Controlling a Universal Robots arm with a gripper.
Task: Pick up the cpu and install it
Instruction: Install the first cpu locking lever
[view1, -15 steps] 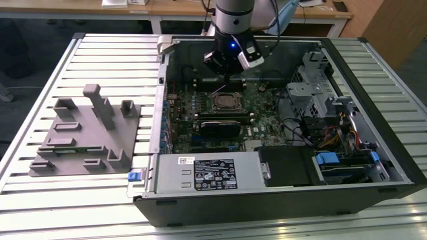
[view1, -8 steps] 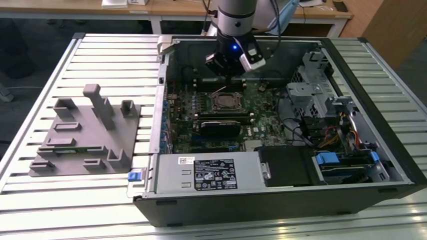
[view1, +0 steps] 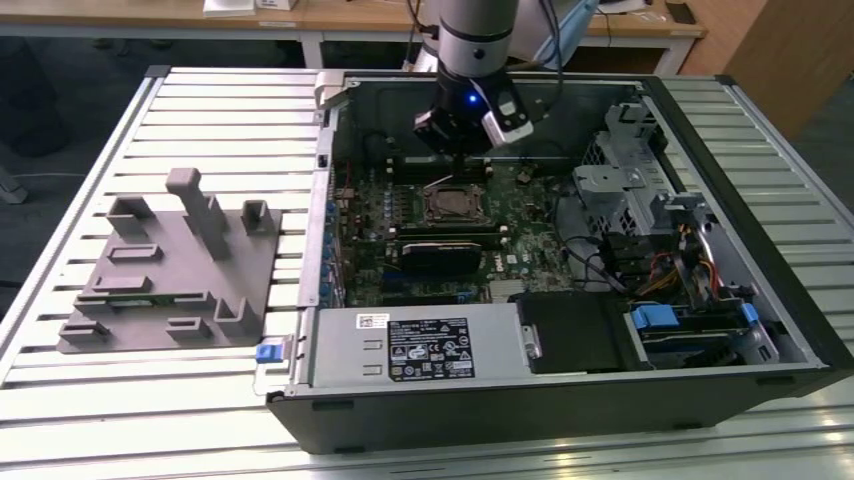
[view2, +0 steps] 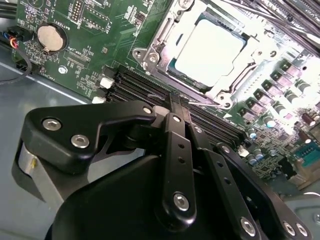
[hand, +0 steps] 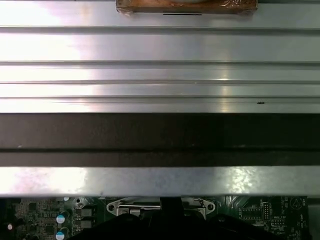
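Observation:
The cpu (view2: 210, 50) is a pale silvery square lying flat inside the metal-framed socket (view2: 155, 47) on the green motherboard (view2: 90, 45). In the exterior view the socket (view1: 453, 205) sits mid-board inside the open computer case (view1: 561, 410). My gripper (view1: 458, 152) hangs above the board, just behind the socket as that view shows it. In the second wrist view the gripper (view2: 179, 100) has its black fingers (view2: 175, 145) drawn together with nothing between them, the tips over the memory slots beside the socket. The first wrist view catches the socket frame (hand: 160, 206).
A grey fixture (view1: 174, 270) with upright posts stands on the slatted table (view1: 80, 420) at the exterior view's left. A grey power supply with a white label (view1: 420, 345) lies at the case's near side. Drive cages and cables (view1: 654, 230) crowd the exterior view's right.

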